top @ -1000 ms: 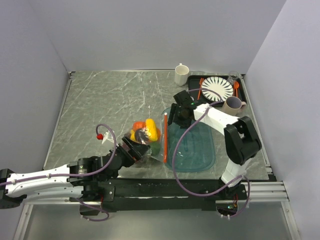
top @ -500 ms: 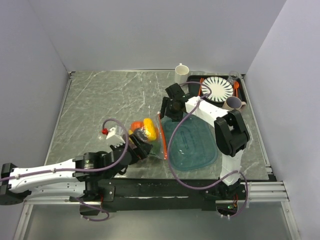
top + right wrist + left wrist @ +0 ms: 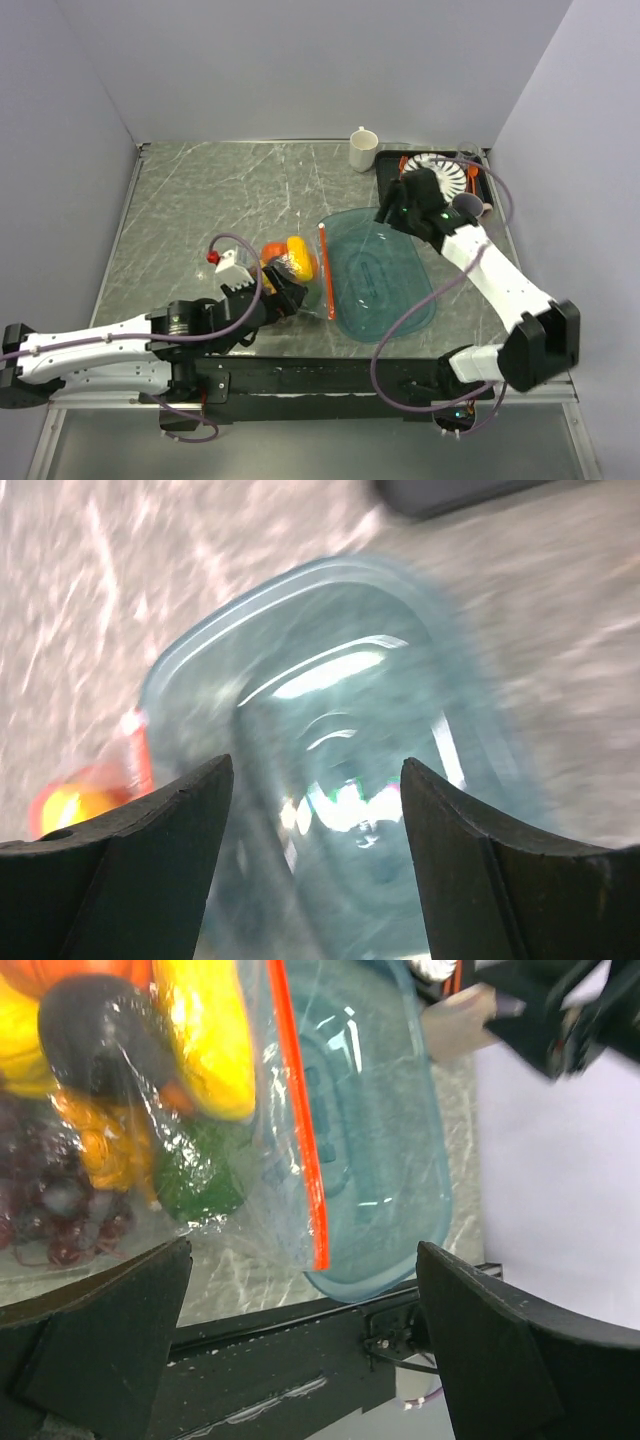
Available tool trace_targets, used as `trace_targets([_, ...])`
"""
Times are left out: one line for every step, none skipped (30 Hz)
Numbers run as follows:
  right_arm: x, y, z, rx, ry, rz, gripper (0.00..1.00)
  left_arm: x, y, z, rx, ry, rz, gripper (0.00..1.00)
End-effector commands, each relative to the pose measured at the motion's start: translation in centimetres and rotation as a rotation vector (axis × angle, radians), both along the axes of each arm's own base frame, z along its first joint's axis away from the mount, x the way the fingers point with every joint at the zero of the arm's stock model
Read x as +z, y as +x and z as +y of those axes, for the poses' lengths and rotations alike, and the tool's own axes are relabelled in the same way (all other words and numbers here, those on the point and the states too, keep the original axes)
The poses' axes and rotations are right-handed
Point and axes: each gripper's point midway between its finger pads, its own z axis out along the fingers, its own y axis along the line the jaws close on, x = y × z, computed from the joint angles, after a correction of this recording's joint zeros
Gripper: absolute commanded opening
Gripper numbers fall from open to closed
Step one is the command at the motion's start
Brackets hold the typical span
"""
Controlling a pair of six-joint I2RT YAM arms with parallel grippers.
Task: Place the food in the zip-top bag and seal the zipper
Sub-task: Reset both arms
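1. Top view: the teal tray (image 3: 385, 290) lies on the marble table (image 3: 200, 200).
   - The zip-top bag (image 3: 305, 280) lies flat against the tray's left rim.
   - The food (image 3: 288, 260) sits inside the bag, bunched at the end away from the tray.
   - The zipper (image 3: 326, 272) runs along the tray's left rim, touching or overlapping it.
   - The left gripper (image 3: 283, 293) is at the bag's near corner, on the side away from the tray.
   - The right gripper (image 3: 390, 210) hangs over the tray's far end.
   - A white mug (image 3: 362, 150) and a striped plate (image 3: 440, 175) stand beyond that far end.

2. Left wrist view: both fingers (image 3: 100, 1350) are spread as wide as they go, with nothing clamped between them.
   - The bag lies just beyond the fingertips and holds yellow, orange, green, dark and purple fruit.
   - The bag's mouth edge lies over the tray's left side, with the orange-red strip straight along it.
   - I cannot tell whether the strip is pressed shut.

3. Right wrist view: the picture is blurred.
   - The fingers (image 3: 130, 870) stand well apart and grip nothing.
   - The tray fills the space between and beyond them.
   - A bit of the red strip and one orange fruit show just past the tray's left rim.
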Motion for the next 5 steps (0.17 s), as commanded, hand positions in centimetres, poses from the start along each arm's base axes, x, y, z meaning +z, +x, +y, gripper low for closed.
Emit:
trace_targets([0.8,-1.1,-4.4,-0.078,-0.059,-0.107,0.75,1.4,0.6,1.3,0.027,-0.002,-0.064,0.99])
trace_targets([0.1,-1.5,-5.0,-0.085,-0.064,-0.112,0.75,1.5,0.7,1.5,0.035,0.000,-0.068,0.99])
trace_targets([0.8,-2.0,-5.6,-0.093,-0.064,-0.142,0.75,1.7,0.8,1.9,0.045,0.003,-0.074,0.99])
trace_targets([0.8,-2.1,-6.6,-0.116,-0.070,-0.150,0.75,1.8,1.0,2.1,0.048,0.015,-0.085,0.99])
trace_targets([0.0,-2.6,-7.2,-0.129,-0.082,-0.136,0.75,2.0,1.0,2.2,0.050,0.018,-0.090,0.99])
